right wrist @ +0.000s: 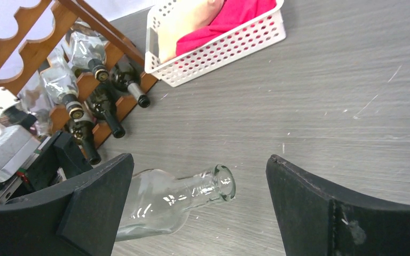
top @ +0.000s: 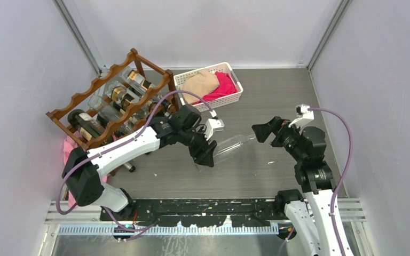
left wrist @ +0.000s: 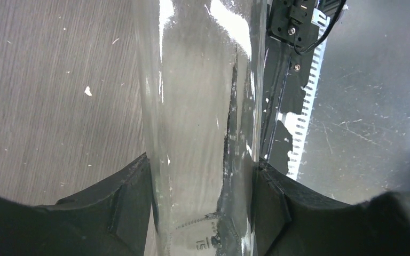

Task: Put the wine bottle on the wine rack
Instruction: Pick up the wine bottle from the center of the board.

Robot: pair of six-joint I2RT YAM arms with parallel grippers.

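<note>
A clear glass wine bottle [top: 234, 144] is held in the air above the table's middle, neck toward the right. My left gripper [top: 207, 155] is shut on its lower body; in the left wrist view the bottle [left wrist: 200, 133] fills the gap between both fingers [left wrist: 131, 205]. My right gripper [top: 260, 132] is open and empty just off the bottle's mouth; in the right wrist view the mouth [right wrist: 224, 183] lies between its spread fingers [right wrist: 93, 197]. The reddish-brown wooden wine rack [top: 112, 96] stands at the back left with several bottles in it, and shows in the right wrist view [right wrist: 80, 69].
A white plastic basket [top: 209, 85] with beige and pink cloth stands behind the bottle, right of the rack. Something pink [top: 68, 146] lies at the rack's left foot. Grey walls close in both sides. The black mounting rail [top: 208, 210] runs along the near edge.
</note>
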